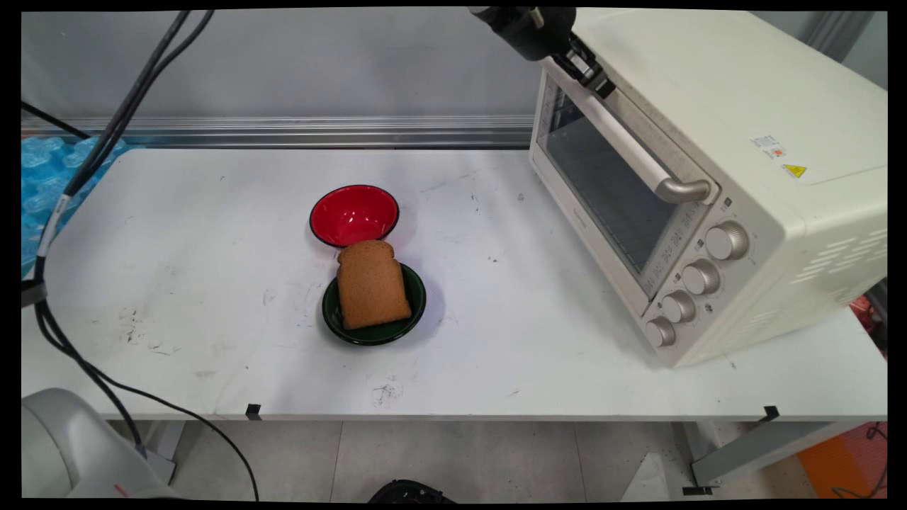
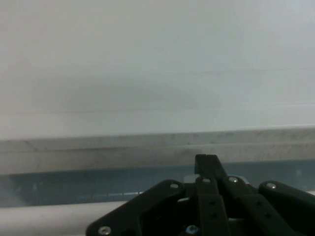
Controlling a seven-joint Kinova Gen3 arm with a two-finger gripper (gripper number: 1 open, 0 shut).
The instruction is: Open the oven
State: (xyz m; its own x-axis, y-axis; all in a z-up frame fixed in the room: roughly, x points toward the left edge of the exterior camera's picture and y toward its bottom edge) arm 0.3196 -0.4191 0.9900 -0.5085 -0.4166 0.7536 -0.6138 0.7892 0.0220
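My black gripper (image 1: 587, 71) is at the top of the main view, against the far end of the pale handle (image 1: 641, 152) on the cream toaster oven's (image 1: 765, 163) glass door (image 1: 602, 191). In the hand view the fingers (image 2: 206, 164) stand together, shut, with the oven's top edge (image 2: 147, 142) just beyond them; I cannot tell if the handle is caught between them. The door looks closed. A slice of brown toast (image 1: 371, 285) leans in a dark green bowl (image 1: 414, 312) mid-table. A red bowl (image 1: 354, 214) with nothing in it sits right behind it.
The oven fills the table's right side, its knobs (image 1: 698, 276) facing the front. Black cables (image 1: 85, 170) hang at the left. An aluminium rail (image 1: 283, 131) runs along the wall. Blue bubble wrap (image 1: 49, 177) lies off the table's left end.
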